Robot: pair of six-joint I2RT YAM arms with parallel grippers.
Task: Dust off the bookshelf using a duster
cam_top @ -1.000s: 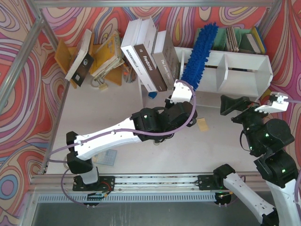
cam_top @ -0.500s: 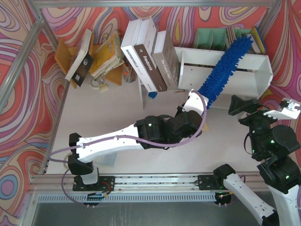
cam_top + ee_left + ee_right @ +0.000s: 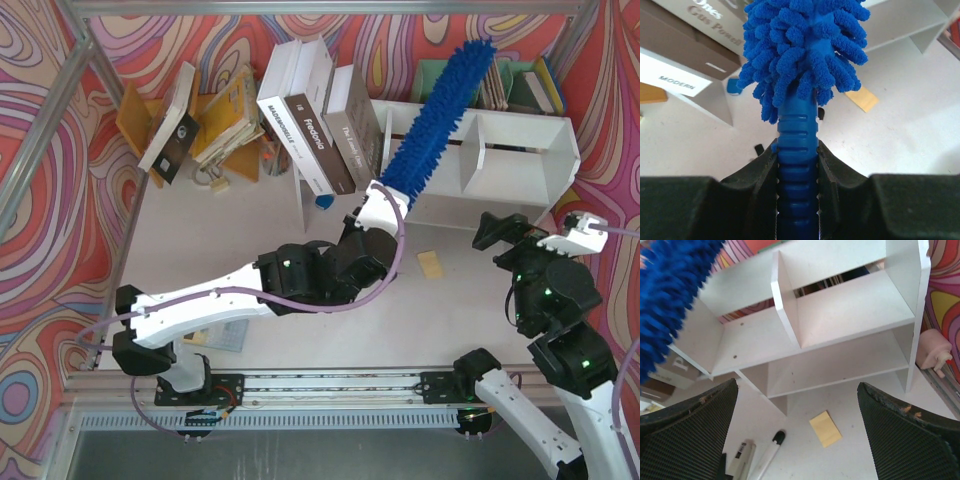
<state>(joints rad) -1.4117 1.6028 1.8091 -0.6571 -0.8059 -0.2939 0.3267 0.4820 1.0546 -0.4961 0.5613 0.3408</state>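
The duster [image 3: 436, 112], long and fluffy blue, slants up and to the right across the left cubby of the white bookshelf [image 3: 520, 160], and its tip reaches past the shelf's back edge. My left gripper [image 3: 383, 198] is shut on the duster's ribbed blue handle [image 3: 797, 150], with the fluffy head [image 3: 805, 50] just beyond the fingers. My right gripper [image 3: 535, 235] hangs open in front of the bookshelf's right half, holding nothing. In the right wrist view the bookshelf [image 3: 840, 315] shows its divider and lower shelf between the wide-apart fingers, with the duster [image 3: 670, 285] at the upper left.
Large books [image 3: 310, 110] lean on a thin white board left of the shelf. More books [image 3: 200, 120] lie at the back left. A green rack [image 3: 522, 85] stands behind the shelf. A yellow note [image 3: 431, 264] and a marker [image 3: 767, 455] lie on the table.
The left arm swung the duster right over the right cubby, then back left over the left cubby. The right gripper drifted slightly and stayed open.
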